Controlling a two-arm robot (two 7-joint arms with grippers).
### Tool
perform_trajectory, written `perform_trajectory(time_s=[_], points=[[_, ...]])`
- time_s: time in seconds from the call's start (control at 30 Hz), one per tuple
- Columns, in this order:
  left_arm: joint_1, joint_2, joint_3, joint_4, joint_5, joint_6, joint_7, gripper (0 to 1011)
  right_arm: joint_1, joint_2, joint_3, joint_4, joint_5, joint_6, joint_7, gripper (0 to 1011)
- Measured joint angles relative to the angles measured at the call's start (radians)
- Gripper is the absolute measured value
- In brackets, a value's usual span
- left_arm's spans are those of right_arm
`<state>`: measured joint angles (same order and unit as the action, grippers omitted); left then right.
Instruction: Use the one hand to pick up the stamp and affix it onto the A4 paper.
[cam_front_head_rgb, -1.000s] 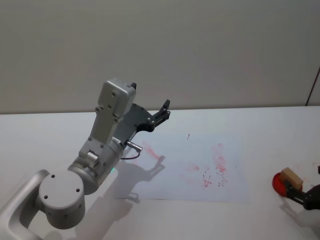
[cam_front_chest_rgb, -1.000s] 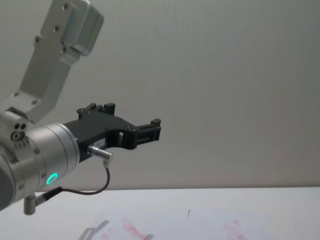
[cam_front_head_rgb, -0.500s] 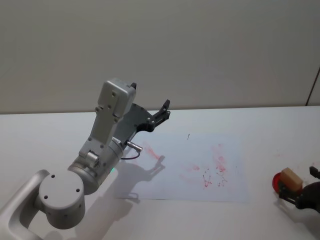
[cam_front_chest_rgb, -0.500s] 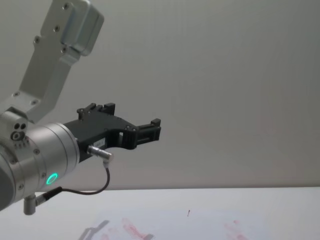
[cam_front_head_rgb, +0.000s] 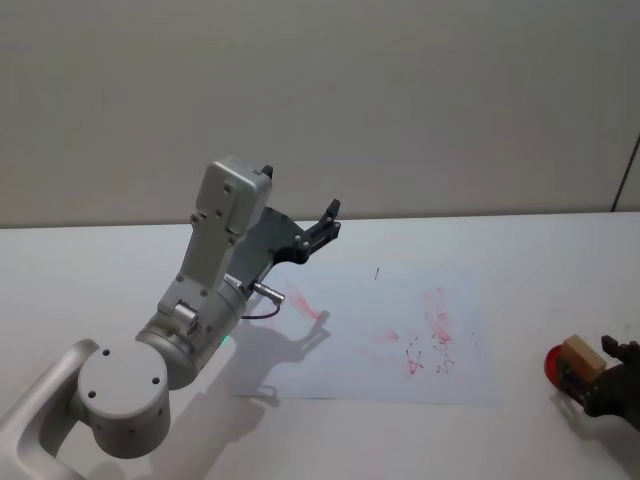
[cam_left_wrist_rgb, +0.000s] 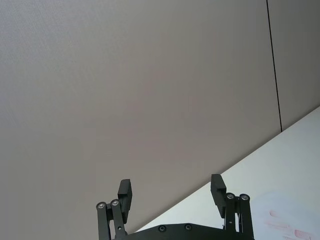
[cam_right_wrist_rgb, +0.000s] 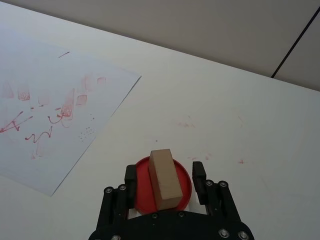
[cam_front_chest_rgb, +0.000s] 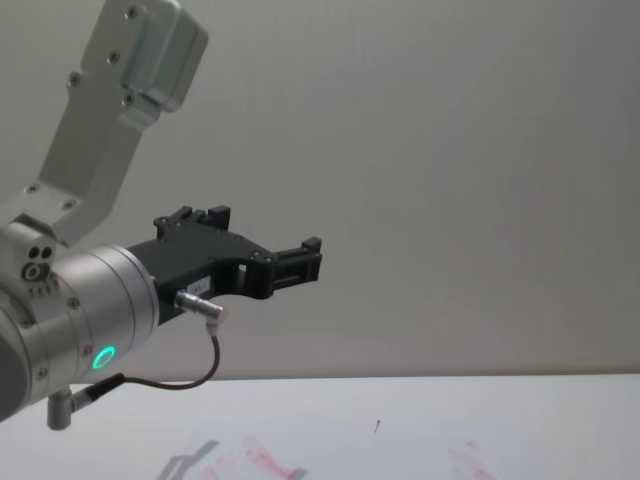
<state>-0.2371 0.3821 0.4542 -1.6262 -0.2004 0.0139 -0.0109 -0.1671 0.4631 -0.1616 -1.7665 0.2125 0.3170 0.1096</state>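
The stamp is a tan block standing on a round red ink pad on the white table, right of the A4 paper. My right gripper is open, with one finger on each side of the stamp and pad and a gap between the fingers and the block. From the head, the stamp and right gripper sit at the far right edge, and the red-smudged A4 paper lies mid-table. My left gripper hangs open, raised above the paper's far left corner.
The left arm's silver wrist with its green light bulks large at the left, high above the table. Faint red ink specks mark the bare table beyond the pad. A wall stands behind the table's far edge.
My right gripper has moved in along the table so its fingers now flank the stamp. The stamp, pad, paper and left arm have stayed put.
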Motion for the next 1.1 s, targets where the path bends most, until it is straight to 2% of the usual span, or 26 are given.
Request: perform_trajectory(time_s=[0.03, 0.1, 0.23, 0.27, 0.43, 0.47, 0.57, 1.1], points=[[0.000, 0.000, 0.000, 0.000, 0.000, 0.000, 0.000, 1001, 0.000, 0.000, 0.000, 0.000, 0.000, 0.000, 0.000, 705], [0.000, 0.000, 0.000, 0.000, 0.000, 0.000, 0.000, 1001, 0.002, -0.001, -0.001, 0.002, -0.001, 0.001, 0.001, 588], [0.000, 0.000, 0.000, 0.000, 0.000, 0.000, 0.000, 1001, 0.004, -0.003, -0.002, 0.004, -0.003, 0.003, 0.002, 506], [0.000, 0.000, 0.000, 0.000, 0.000, 0.000, 0.000, 1001, 0.005, -0.004, -0.002, 0.004, -0.004, 0.003, 0.003, 444], [0.000, 0.000, 0.000, 0.000, 0.000, 0.000, 0.000, 1001, 0.007, -0.005, -0.002, 0.006, -0.005, 0.005, 0.004, 305], [0.000, 0.000, 0.000, 0.000, 0.000, 0.000, 0.000, 1001, 0.008, -0.005, -0.003, 0.006, -0.006, 0.005, 0.004, 248], [0.000, 0.000, 0.000, 0.000, 0.000, 0.000, 0.000, 1001, 0.008, -0.006, -0.003, 0.007, -0.006, 0.006, 0.005, 216], [0.000, 0.000, 0.000, 0.000, 0.000, 0.000, 0.000, 1001, 0.011, -0.005, 0.000, 0.000, -0.009, -0.007, 0.010, 216]])
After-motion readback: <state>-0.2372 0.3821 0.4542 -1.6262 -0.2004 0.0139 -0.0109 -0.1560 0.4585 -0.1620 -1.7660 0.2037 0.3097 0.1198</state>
